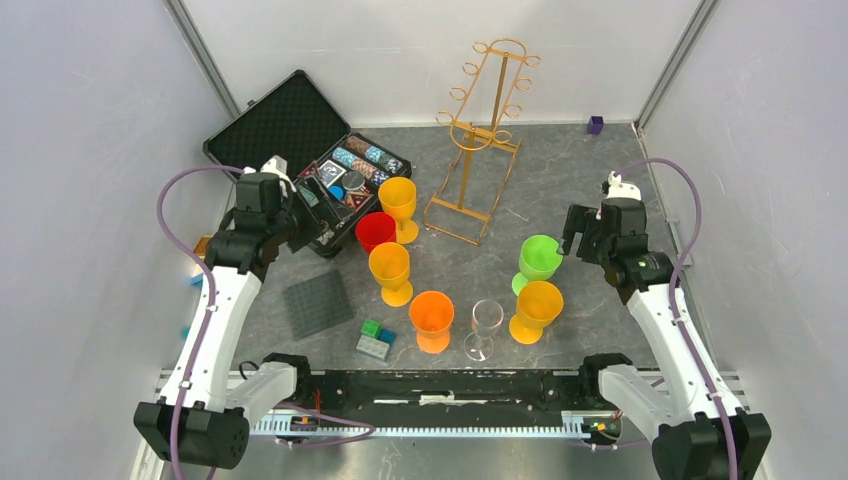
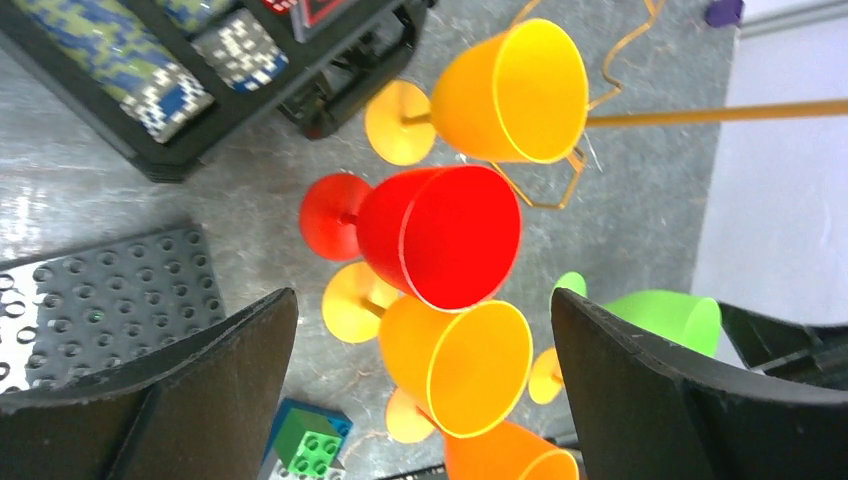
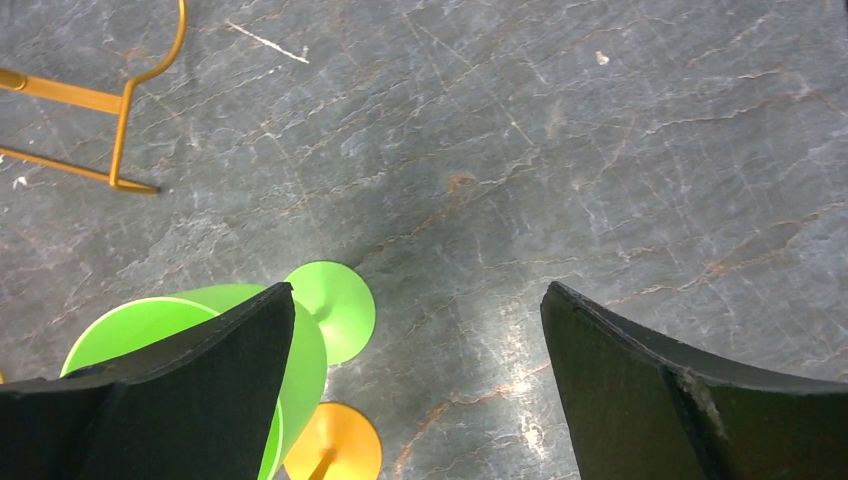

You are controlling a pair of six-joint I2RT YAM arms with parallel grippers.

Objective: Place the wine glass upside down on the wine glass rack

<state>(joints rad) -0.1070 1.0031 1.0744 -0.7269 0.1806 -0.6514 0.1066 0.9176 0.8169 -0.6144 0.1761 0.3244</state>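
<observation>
Grey table [image 1: 580,180] carries: wine glass rack [image 1: 480,138], open black case [image 1: 280,125], six coloured goblets [image 1: 390,265], clear wine glass [image 1: 486,320], studded plate [image 1: 315,303], blocks [image 1: 376,340].

No text, label, brand or number can be read anywhere; the chips [image 1: 360,158] in the black case [image 1: 275,125] at upper left show only blurred patterns

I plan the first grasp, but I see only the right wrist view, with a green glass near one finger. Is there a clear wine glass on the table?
Observer: Yes, a clear wine glass stands upright near the front edge, between an orange glass and a yellow-orange glass.
Operator: Is the wine glass rack free?
Observer: It stands at the back; no glass hangs on it.
Operator: And the left hand?
Observer: Open and empty, beside the black case.
</observation>
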